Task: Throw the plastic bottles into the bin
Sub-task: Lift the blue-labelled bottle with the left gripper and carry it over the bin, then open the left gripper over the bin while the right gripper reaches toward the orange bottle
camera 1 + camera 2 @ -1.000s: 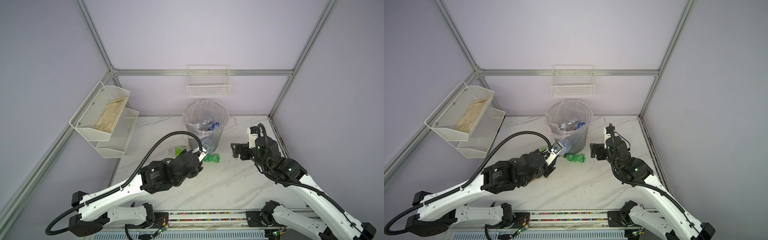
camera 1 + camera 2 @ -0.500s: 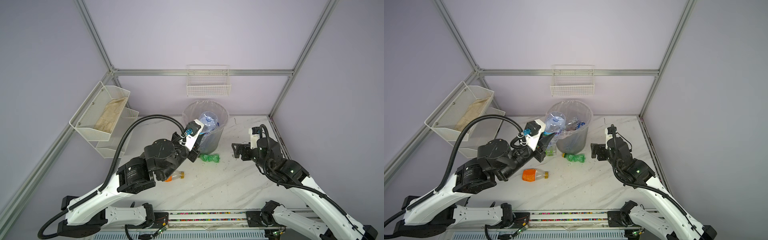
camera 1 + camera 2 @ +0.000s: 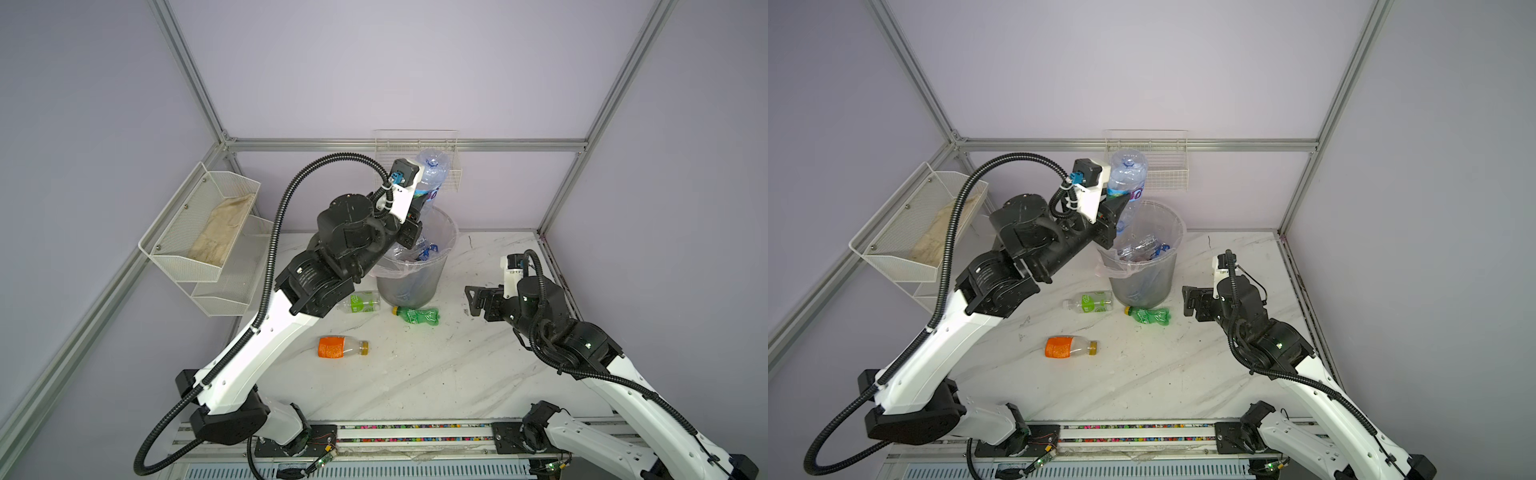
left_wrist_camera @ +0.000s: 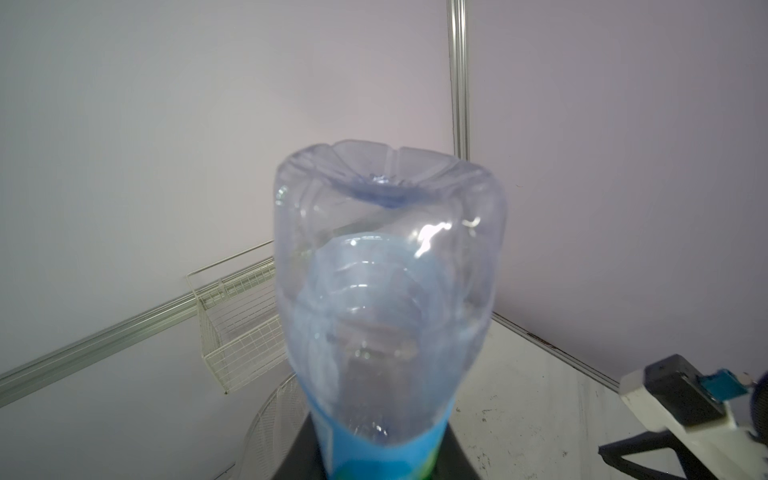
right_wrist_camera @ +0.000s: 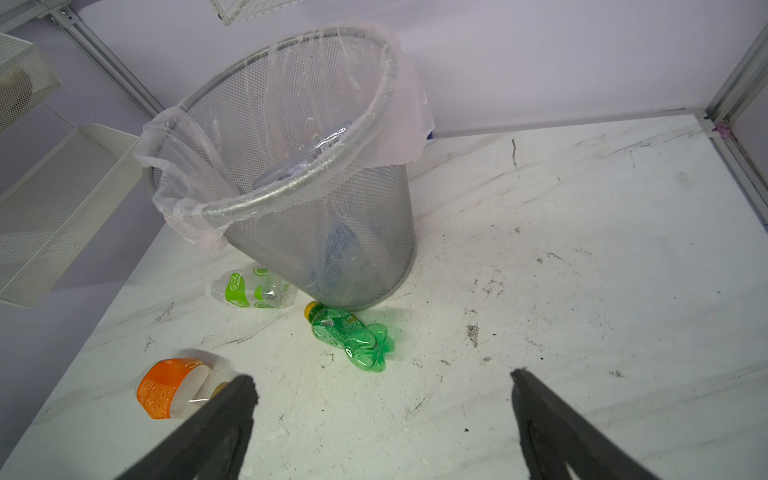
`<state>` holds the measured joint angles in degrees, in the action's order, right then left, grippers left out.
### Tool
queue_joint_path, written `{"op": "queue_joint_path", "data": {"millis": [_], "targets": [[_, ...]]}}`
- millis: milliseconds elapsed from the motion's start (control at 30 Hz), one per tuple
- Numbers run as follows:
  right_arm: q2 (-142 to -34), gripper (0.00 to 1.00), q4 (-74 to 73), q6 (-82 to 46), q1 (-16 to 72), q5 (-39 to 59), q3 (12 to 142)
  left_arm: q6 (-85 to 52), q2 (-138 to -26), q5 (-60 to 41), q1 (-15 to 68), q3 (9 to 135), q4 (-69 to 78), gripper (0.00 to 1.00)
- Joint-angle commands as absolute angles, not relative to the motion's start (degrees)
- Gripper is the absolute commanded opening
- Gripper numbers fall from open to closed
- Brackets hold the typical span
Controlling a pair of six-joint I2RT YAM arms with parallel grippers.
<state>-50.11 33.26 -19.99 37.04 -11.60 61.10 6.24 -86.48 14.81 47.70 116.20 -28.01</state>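
So the left gripper is clamping a big clear plastic bottle with a blue label around the label band. It's holding it base up, with the neck end pointing down toward the round grey mesh bin with the clear bag liner. In both top views the bottle is hanging over the bin's mouth, toward the back rather than dead centre. A pile of bottles is already sitting inside.

The right gripper is hovering well above the white marble tabletop, jaws wide apart and gripping nothing.

What I'm worrying about:
- The bottle is long and the drop point is looking close to the rim. If it lets go here, the neck could be clipping the rim or the bag edge and the bottle could be tipping out.
- The bin is filling up, so a tall bottle might be bouncing off the pile.
- Three bottles are lying on the tabletop: a clear one with a green label, an all-green one and an orange-labelled one. One more on the floor is only adding work.
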Motion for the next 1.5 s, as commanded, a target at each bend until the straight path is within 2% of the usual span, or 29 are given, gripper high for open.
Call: {"op": "queue_joint_path", "data": {"millis": [0, 167, 200, 233, 267, 300, 367, 633, 900, 1133, 1233, 1467], "targets": [[-49.6, 0.97, 34.2, -20.6, 37.3, -11.6, 62.8, 2.7, -90.6, 8.7, 44.2, 123.9, -29.4, 0.25], [-49.7, 0.97, 35.0, -20.5, 37.3, -11.3, 64.3, 0.0, -99.2, 6.7, 39.4, 131.1, -36.9, 0.28], [-49.6, 0.97, 35.1, -20.5, 37.3, -11.3, 64.6, -0.8, -101.5, 7.4, 38.3, 133.6, -39.9, 0.42], [-49.6, 0.97, 35.2, -20.5, 37.3, -11.2, 64.8, -1.6, -103.4, 9.2, 37.7, 135.5, -42.5, 0.68], [-49.6, 0.97, 35.4, -20.5, 37.3, -11.1, 65.1, -2.1, -105.0, 10.5, 37.2, 137.2, -45.1, 0.89], [-49.5, 0.97, 35.6, -20.6, 37.3, -11.1, 65.4, -2.3, -106.1, 11.5, 36.9, 138.3, -47.2, 1.00], [-49.3, 0.97, 36.1, -20.5, 37.3, -11.0, 65.6, -3.5, -105.1, 12.6, 37.0, 137.6, -48.1, 1.00], [-50.3, 0.98, 35.9, -19.4, 37.3, -9.0, 65.3, -6.8, -89.4, 10.9, 37.3, 121.6, -39.9, 1.00], [-52.1, 0.98, 35.2, -15.5, 37.3, -4.2, 66.0, -11.8, -64.2, 13.3, 37.4, 91.8, -35.6, 1.00], [-56.7, 0.98, 33.8, -11.9, 37.8, 5.5, 67.6, -18.1, -46.6, 14.2, 37.5, 74.6, -39.2, 1.00], [-59.1, 0.98, 33.1, -11.0, 41.8, 5.6, 68.5, -20.8, -40.4, 14.7, 37.4, 68.5, -42.4, 1.00], [-71.0, 0.98, 33.2, -9.4, 60.0, -3.7, 75.5, -28.1, -26.5, 15.6, 37.4, 56.7, -48.0, 1.00]]}}
